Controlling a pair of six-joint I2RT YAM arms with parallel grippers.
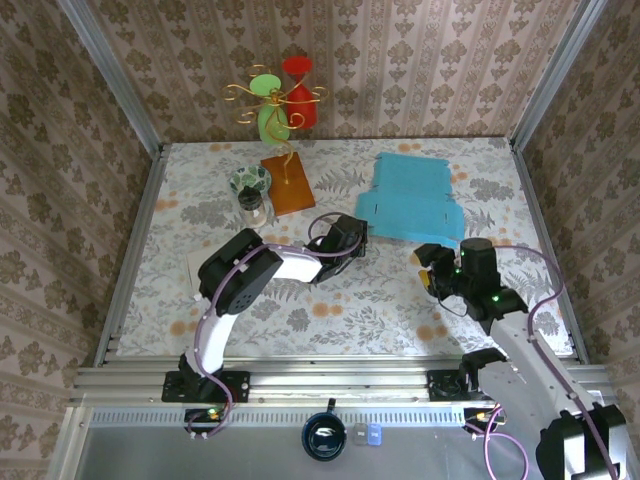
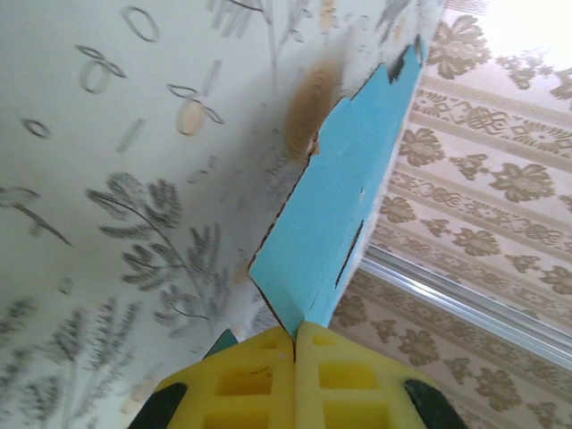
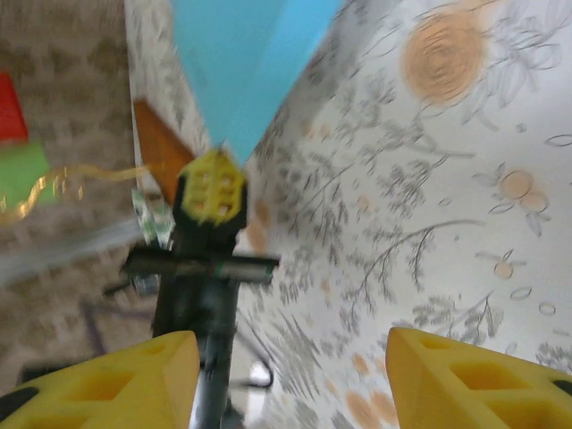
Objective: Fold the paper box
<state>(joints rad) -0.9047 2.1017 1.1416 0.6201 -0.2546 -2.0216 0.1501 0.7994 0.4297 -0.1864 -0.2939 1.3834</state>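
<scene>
The blue paper box (image 1: 415,195) lies opened out as a flat sheet toward the back of the flowered surface (image 1: 300,300), just right of the centre, its flaps spread toward the back wall. My left claw (image 1: 352,232) is at the sheet's near left corner, and in the left wrist view its two yellow fingers (image 2: 349,375) are pressed together with the point of that blue corner pinched between them; the brown cardboard edge of the sheet runs up and away from the grip. My right claw (image 1: 430,265) sits just beside the near right edge of the box, raised well over the surface. In the right wrist view its yellow fingers (image 3: 465,375) stand spread wide with nothing between them, and it looks straight across at the left claw holding the blue corner. Well to the left of the box, near the back, a gold wire ornament (image 1: 280,100) with a red and a green piece rises from a brown wooden base (image 1: 288,182), and a small patterned cup (image 1: 250,185) stands just beside that base.
</scene>
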